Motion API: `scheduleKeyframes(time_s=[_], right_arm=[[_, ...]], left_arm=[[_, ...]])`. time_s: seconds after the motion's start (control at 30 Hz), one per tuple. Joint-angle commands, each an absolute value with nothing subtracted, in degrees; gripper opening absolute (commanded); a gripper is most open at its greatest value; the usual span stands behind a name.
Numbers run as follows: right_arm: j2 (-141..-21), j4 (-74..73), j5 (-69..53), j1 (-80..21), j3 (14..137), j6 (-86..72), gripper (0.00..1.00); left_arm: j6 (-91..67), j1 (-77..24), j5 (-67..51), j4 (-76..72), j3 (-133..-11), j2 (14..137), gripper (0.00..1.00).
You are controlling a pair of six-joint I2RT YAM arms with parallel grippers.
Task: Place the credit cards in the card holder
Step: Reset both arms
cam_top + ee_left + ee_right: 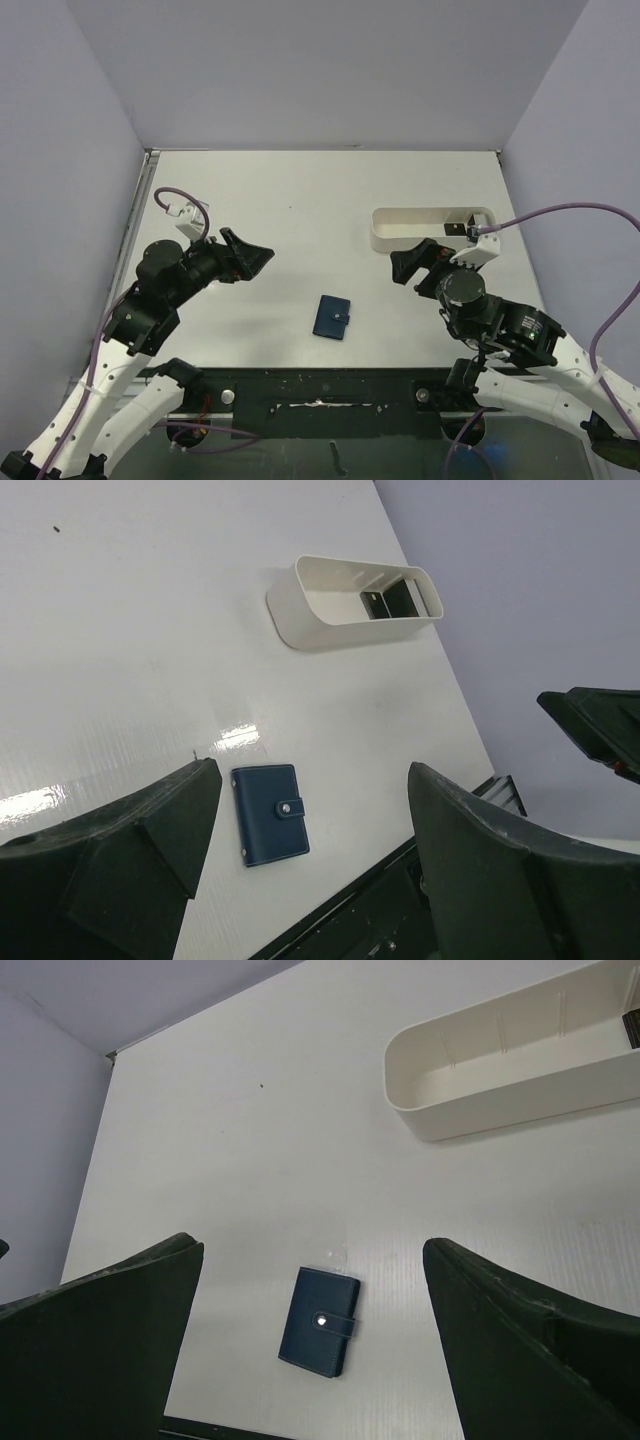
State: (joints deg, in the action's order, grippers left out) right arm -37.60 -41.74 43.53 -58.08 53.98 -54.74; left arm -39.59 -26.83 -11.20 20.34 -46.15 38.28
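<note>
Table (300, 200), card holder (331, 317), left gripper (312, 776), right gripper (312, 1248), both agape, empty — left wrist, likely credit cards (390, 600) in tray (305, 615)

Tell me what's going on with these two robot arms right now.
Nothing is being held yet. Both arms hover above the table with open, empty grippers: the left gripper over the left side, the right gripper next to the white tray. The dark credit cards sit at one end of that tray. The blue card holder lies snapped shut on the table near the front edge, between the arms.
</note>
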Motion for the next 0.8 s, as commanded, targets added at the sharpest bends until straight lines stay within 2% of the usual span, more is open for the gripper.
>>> scheduleKeyframes(time_s=[0.0,0.5,0.77], right_arm=[[-37.78,-37.44,44.37,-57.9,52.78,-51.96,0.98],[-38.97,-36.05,43.8,-57.85,49.67,-53.38,0.98],[-39.53,-36.98,44.65,-57.85,55.34,-50.62,0.98]], left_arm=[[-38.59,-26.46,-11.39,17.5,-46.1,37.83,0.76],[-38.7,-26.46,-9.33,17.89,-45.97,39.94,0.77],[-39.02,-26.46,-11.09,15.66,-47.66,37.91,0.77]])
